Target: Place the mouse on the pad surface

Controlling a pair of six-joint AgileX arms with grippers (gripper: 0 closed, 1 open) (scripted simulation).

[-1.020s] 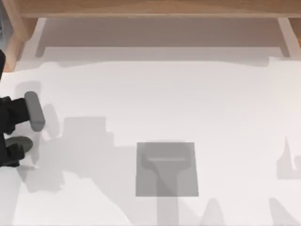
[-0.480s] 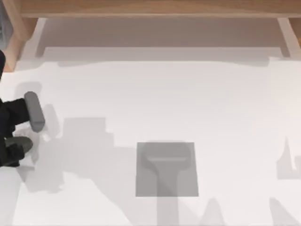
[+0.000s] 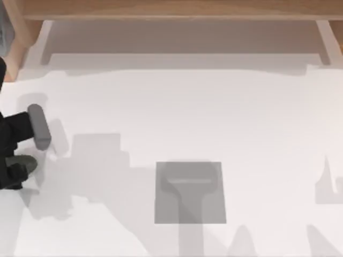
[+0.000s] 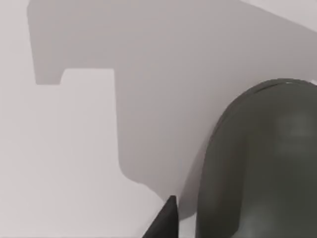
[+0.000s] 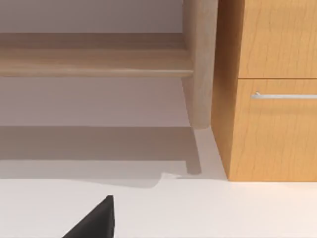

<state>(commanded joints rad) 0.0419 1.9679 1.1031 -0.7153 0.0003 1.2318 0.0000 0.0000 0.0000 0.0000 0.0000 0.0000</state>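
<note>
The left gripper (image 3: 24, 152), grip state unclear, sits at the small, smooth, probably slippery mouse (image 3: 21, 162); grasp its sides.

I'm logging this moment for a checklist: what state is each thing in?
mouse: off the pad, at the table's left edge by the left hand.
pad: flat, nothing on it.
left hand: at the mouse; grip unclear.
right hand: parked, facing the drawer.
drawer: shut.
</note>
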